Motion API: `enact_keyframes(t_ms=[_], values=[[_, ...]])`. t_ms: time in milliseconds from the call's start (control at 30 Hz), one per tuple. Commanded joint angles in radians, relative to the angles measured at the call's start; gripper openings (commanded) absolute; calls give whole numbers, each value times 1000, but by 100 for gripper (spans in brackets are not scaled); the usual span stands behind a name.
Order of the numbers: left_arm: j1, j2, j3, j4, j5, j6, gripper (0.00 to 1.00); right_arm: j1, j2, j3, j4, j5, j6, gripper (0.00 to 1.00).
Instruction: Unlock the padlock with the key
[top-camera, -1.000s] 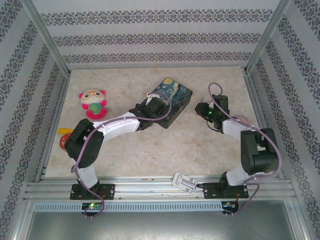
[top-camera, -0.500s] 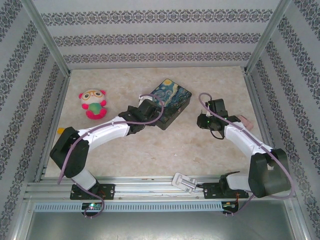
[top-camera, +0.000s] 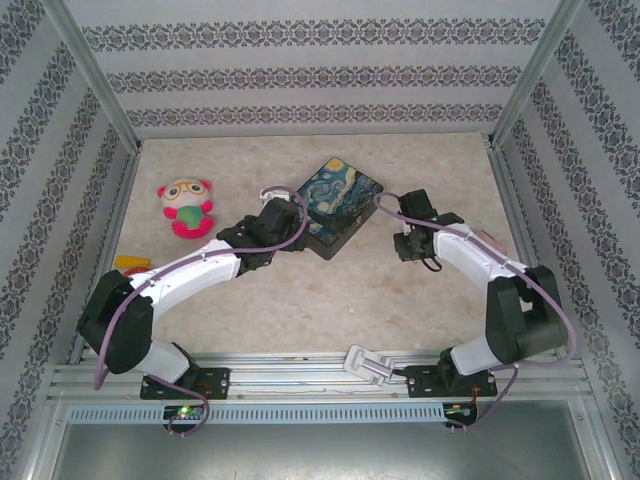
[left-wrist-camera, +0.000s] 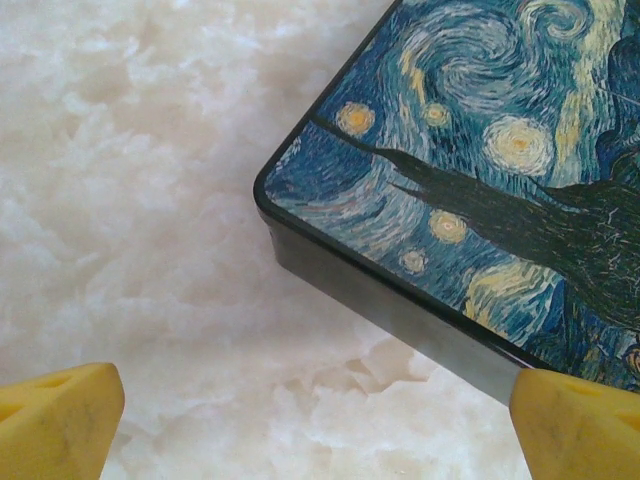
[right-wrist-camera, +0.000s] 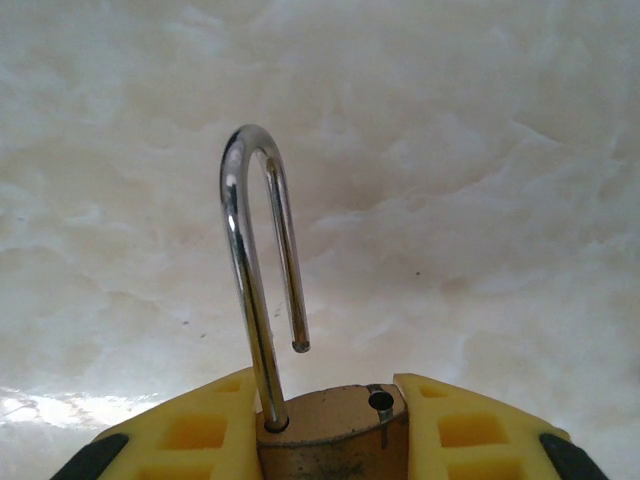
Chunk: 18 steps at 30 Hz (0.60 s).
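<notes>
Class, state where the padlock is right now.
Right wrist view: the padlock sits clamped in the right pincer, shackle open, above the pale marbled tabletop.

Pale marbled tabletop (top-camera: 330, 300), striped floral-patterned walls (top-camera: 320, 75) on three sides, aluminium frame posts (top-camera: 92, 72), even light.

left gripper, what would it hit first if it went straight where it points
Likely the tin box: its dark side wall lies right ahead of the left gripper, fingers wide apart. Depth is unclear.

Top external: looking down from above the near edge over the whole table (top-camera: 300, 300).
Left wrist: viewing the tin box (left-wrist-camera: 480, 200) corner close up, sharing it with the overhead view.
Right wrist: facing the table closely past the padlock (right-wrist-camera: 330, 435).
</notes>
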Motion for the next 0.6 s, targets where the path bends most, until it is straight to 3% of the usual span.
enact_keyframes(t_ms=[0, 333, 567], values=[[19, -36, -22, 4, 40, -55, 99, 1, 47, 57, -45, 53, -78, 17], [45, -35, -43, 26, 96, -90, 99, -42, 202, 124, -46, 48, -100, 21], [56, -28, -43, 29, 113, -102, 99, -41, 278, 153, -44, 2, -108, 29]])
